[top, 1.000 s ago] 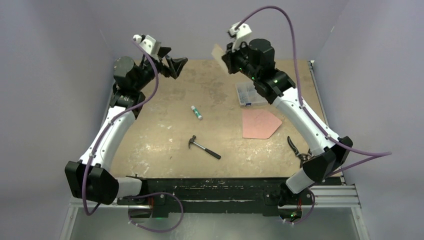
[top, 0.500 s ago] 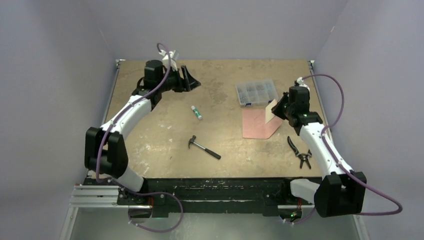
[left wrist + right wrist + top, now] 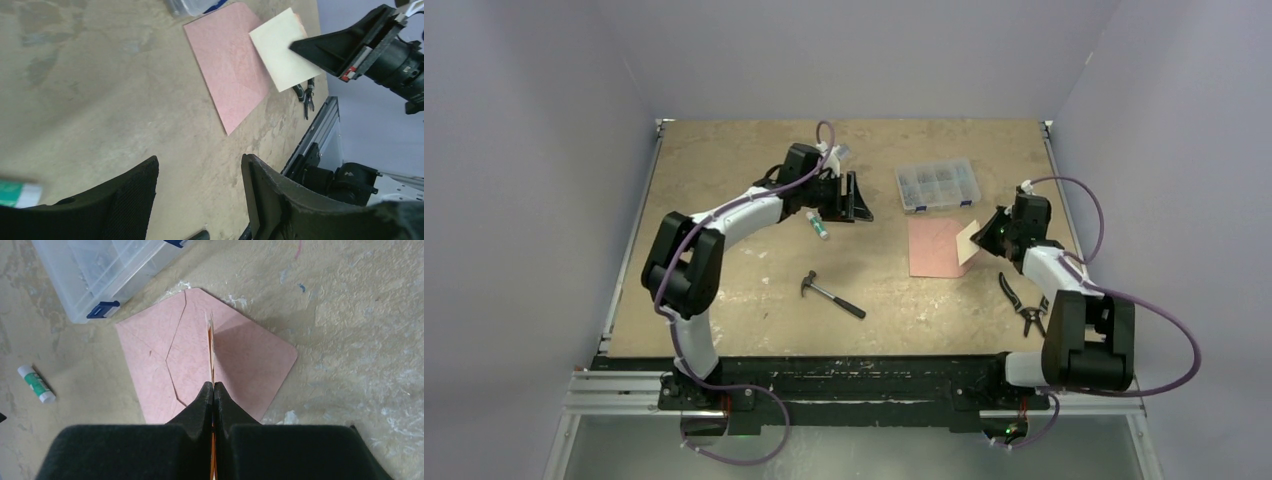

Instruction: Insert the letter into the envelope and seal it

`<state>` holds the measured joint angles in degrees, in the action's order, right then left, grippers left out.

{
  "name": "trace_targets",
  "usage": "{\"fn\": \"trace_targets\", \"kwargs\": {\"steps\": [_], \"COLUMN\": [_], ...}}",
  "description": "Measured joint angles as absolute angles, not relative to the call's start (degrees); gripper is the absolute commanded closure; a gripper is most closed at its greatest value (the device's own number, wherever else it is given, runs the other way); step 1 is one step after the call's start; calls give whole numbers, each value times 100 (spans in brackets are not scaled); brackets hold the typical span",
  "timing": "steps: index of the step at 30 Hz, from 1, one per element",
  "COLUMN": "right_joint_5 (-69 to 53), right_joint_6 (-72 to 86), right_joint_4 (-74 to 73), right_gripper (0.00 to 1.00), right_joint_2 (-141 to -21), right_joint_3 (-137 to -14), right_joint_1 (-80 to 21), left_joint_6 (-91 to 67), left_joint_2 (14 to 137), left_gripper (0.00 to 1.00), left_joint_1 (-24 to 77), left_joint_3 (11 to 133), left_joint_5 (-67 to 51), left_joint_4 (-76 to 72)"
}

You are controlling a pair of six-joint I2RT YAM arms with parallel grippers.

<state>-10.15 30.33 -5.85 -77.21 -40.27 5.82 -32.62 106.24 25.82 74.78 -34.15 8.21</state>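
The letter [image 3: 967, 243] stands on edge above the envelope [image 3: 936, 248], pinched in my right pincer [image 3: 986, 235]. The right wrist view shows the sheet [image 3: 210, 345] as a thin line running out from my fingertips, and the two pads are pressed tight with only the paper between them. I cannot tell whether its far edge touches the envelope or hangs just over it. From my left wrist the letter's [image 3: 282, 47] pale face shows, tilted across the envelope's right-hand end.

The envelope [image 3: 250, 360] lies flat on the counter [image 3: 744, 290] with its flap open, seams up — the point aims toward my right arm's side.

My left pincer [image 3: 856, 200] hangs partly open over the middle of the counter, holding nothing; its two dark fingers [image 3: 135, 200] frame bare counter. A glue stick [image 3: 818, 225] lies just beside it.

A clear compartment box [image 3: 937, 185] sits just beyond the envelope. Pliers [image 3: 1027, 303] lie near my right arm, and a hammer [image 3: 832, 295] rests nearer the counter's front — well apart from the envelope.
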Motion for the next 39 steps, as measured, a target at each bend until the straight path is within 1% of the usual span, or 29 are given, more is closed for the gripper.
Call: {"fn": "trace_targets", "kwargs": {"steps": [5,7,13,20,25,32,35,39], "right_joint_5": [-1229,-1345,-1793,-1691,-1282,-956,-692,-384], "right_joint_6": [2936,2941,2987,3577,4574,5841,6031,5872], "right_joint_4": [32,259,847,1031,1092,1168,851,449], "right_gripper": [100,100,100,100,100,100,100,100], "right_joint_2": [-8062,-8224,-8737,-8399,-8228,-7876,-7655,-7022], "right_joint_3": [-3734,-3607,-3382,-2932,-2714,-2309,-2311,-2379], "right_joint_1": [609,609,556,178,-370,-585,-766,-869], "left_joint_6": [-3476,-3551,-3767,-3944,-3990,-3913,-3839,-3787], "left_joint_2": [11107,11290,11688,11740,11907,12070,12003,11646], "left_gripper": [40,42,43,43,43,43,43,43], "left_joint_1": [2943,3024,3164,3168,3256,3417,3470,3553], "left_joint_3": [7891,7977,7994,7994,8090,8381,8342,7905], "left_joint_5": [-3485,-3461,-2980,-2412,-2237,-1863,-1682,-1380], "left_joint_4": [733,679,794,978,1076,1468,1551,1551]}}
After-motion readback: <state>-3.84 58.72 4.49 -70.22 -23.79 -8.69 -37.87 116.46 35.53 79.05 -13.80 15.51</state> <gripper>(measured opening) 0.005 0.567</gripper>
